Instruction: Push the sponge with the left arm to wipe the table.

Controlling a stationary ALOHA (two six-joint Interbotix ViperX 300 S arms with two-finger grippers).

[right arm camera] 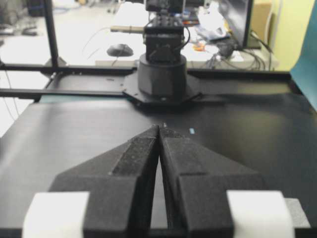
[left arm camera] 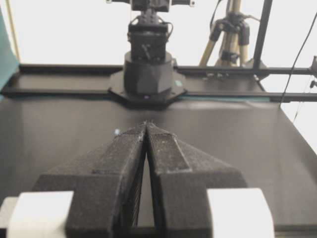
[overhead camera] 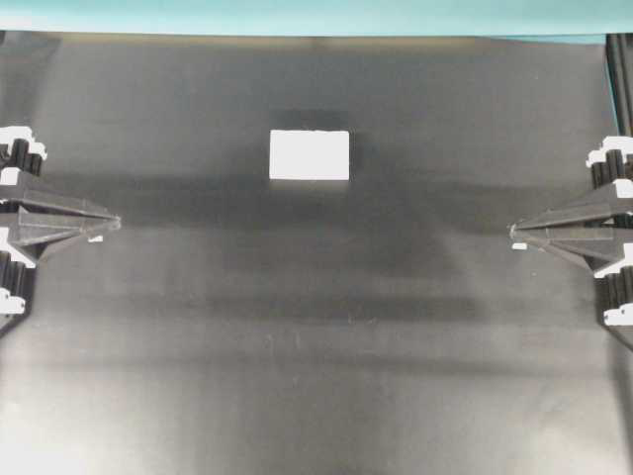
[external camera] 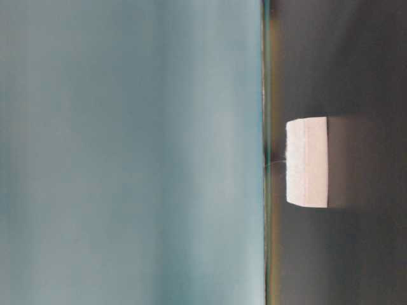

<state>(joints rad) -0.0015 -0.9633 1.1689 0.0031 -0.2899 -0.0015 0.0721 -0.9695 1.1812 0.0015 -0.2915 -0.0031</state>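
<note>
The left arm (overhead camera: 22,213) reaches in from the left edge of the overhead view, its left claw (overhead camera: 116,224) pointing toward the middle with the two black fingers pressed together at their tips. The left wrist view shows that claw (left arm camera: 147,124) closed to a thin seam with nothing between the fingers. The right arm (overhead camera: 605,223) mirrors it from the opposite edge, and the right claw (overhead camera: 513,233) is likewise closed and empty, as the right wrist view confirms (right arm camera: 159,128). Both claws seem to hover low, though their height is hard to judge.
</note>
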